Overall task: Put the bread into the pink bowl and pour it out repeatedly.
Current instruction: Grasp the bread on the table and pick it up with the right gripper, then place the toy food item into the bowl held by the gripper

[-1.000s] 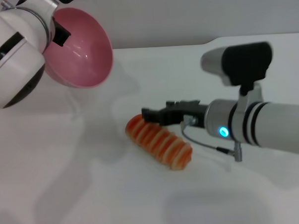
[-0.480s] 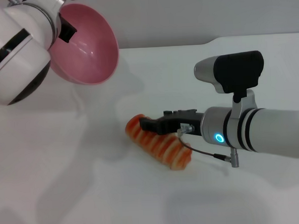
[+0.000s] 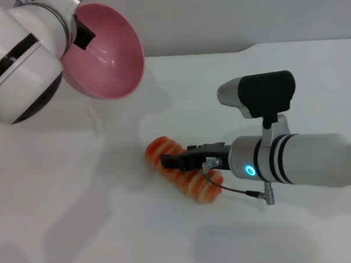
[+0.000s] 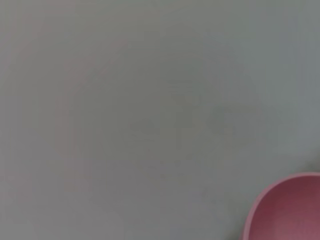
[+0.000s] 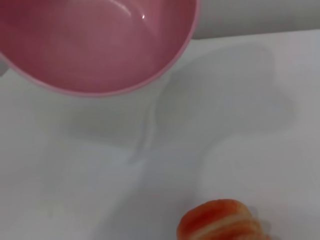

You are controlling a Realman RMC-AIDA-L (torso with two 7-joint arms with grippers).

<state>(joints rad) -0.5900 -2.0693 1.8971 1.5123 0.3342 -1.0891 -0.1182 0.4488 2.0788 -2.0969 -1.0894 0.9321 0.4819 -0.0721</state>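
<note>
Right gripper has come down and forward across the last second: a second ago its black fingers sat along the far edge of the loaf, now they lie over its middle, low against the ridged top. Jaws read as wide apart, straddling or resting on the bread, not yet clamped; the contact line is hidden by the fingers, so a grip cannot be confirmed.

Bread lies on the white table, striped orange-red and cream side up, long axis running roughly 10 to 4 o'clock. It looks unmoved. In the right wrist view only its near end shows.

Left gripper holds the pink bowl by the rim, raised off the table toward 10 o'clock of the bread, well apart from it. Whether its fingers are pinched on the rim is likely, but they are mostly hidden by the wrist. Bowl has drifted slightly toward the centre and sits tilted with its mouth facing the bread; inside empty, glossy. Left wrist view catches only a sliver of rim.

Judgement: pour-out is done, the pick for the next cycle is starting. Next calls for closing across the loaf's width and lifting.

Nothing else on the table. Only concern: the dangling cable under the right wrist hangs near the loaf's 4 o'clock end.
</note>
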